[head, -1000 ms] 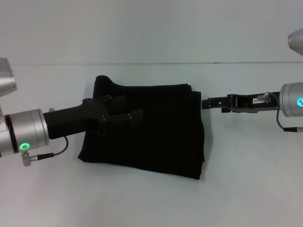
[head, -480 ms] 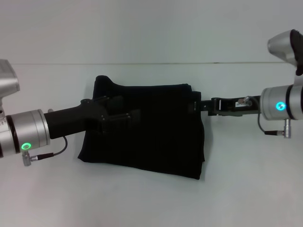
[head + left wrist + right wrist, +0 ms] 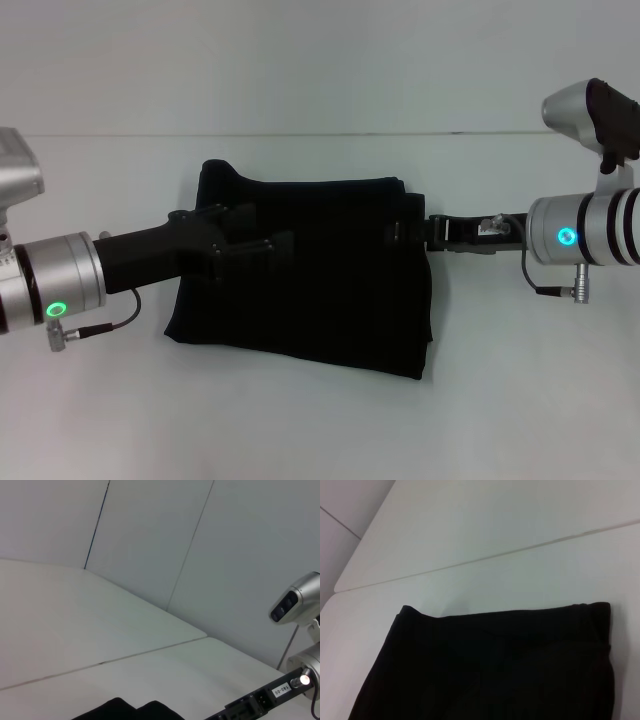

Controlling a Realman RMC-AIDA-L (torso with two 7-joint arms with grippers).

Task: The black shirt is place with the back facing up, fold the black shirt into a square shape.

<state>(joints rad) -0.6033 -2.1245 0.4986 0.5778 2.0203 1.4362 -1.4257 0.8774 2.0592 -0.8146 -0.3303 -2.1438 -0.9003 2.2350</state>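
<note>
Two arms reach in over the white table (image 3: 320,420) from opposite sides, and between them the black shirt (image 3: 330,290) lies folded into a rough rectangle near the middle of the surface, closer to the far edge than the near one. Its far left corner pokes up in a small bump toward the far edge, and its right side shows stacked layers at the fold. No lettering shows on the upward face. The left gripper (image 3: 285,240) comes in from the table's left edge and lies over the left part of the shirt, black against black, but its fingers are apart and pinch no cloth. The right gripper (image 3: 398,233) comes in from the right edge at about the same height, its tip overlapping the shirt's upper right edge; whether it is parted or closed on the fabric I cannot tell. In the right wrist view the shirt (image 3: 490,665) fills the lower part, with its edge lying flat on the table (image 3: 470,545). The left wrist view looks across the table (image 3: 75,630) toward a pale wall (image 3: 210,555), with only a sliver of the shirt (image 3: 130,711) and the other arm showing
</note>
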